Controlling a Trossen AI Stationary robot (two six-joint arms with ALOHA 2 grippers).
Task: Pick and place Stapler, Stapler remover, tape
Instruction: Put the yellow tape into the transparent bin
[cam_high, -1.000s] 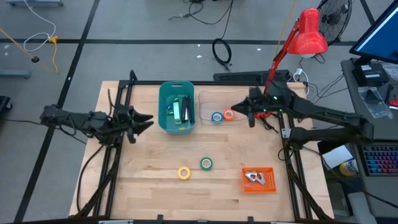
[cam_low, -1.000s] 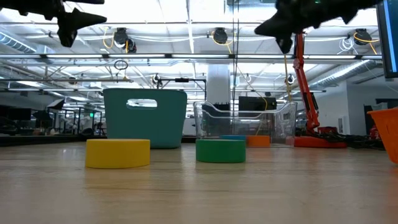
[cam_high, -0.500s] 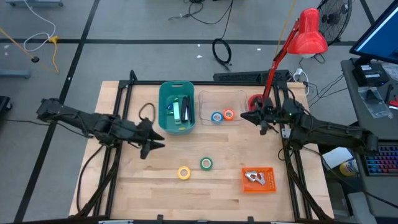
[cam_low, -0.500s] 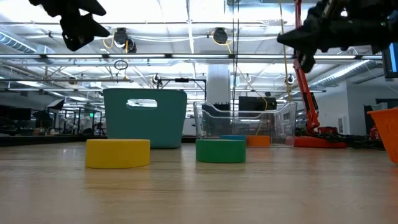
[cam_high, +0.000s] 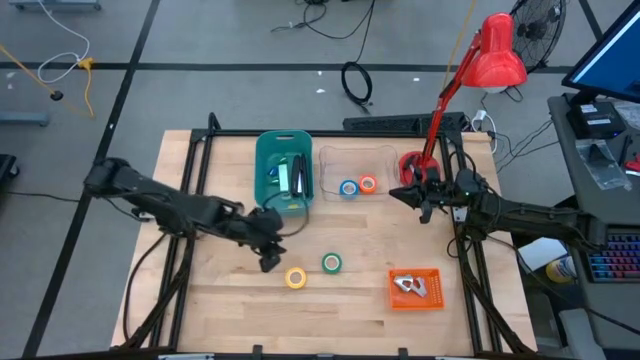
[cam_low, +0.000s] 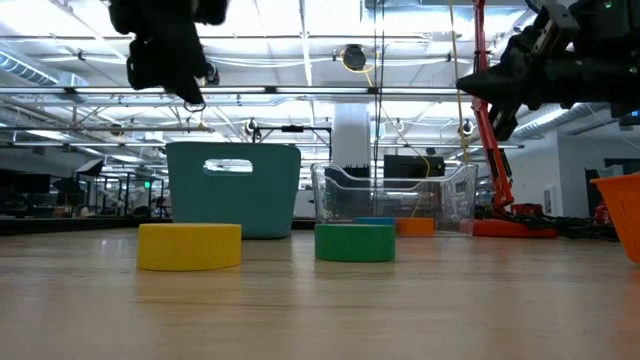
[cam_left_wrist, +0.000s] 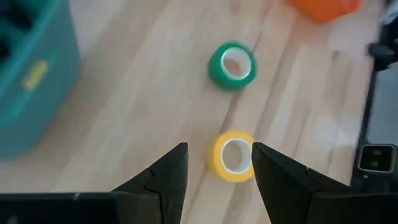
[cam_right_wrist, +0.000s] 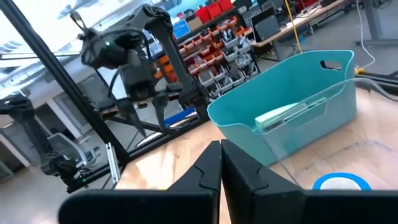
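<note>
From above, you see the left claw (cam_high: 268, 262) has swung in from the worktop's (cam_high: 200, 300) left edge and now hangs spread just beside the yellow tape (cam_high: 295, 278), the green tape (cam_high: 331, 263) nearby; the right claw (cam_high: 393, 192), clenched and empty, has drawn back beside the clear bin (cam_high: 352, 157) holding the blue tape (cam_high: 348, 188) and orange tape (cam_high: 368, 184). At table level, pale wood runs toward a lit hall. Your left wrist frames the yellow roll between its fingers (cam_left_wrist: 168, 177).
</note>
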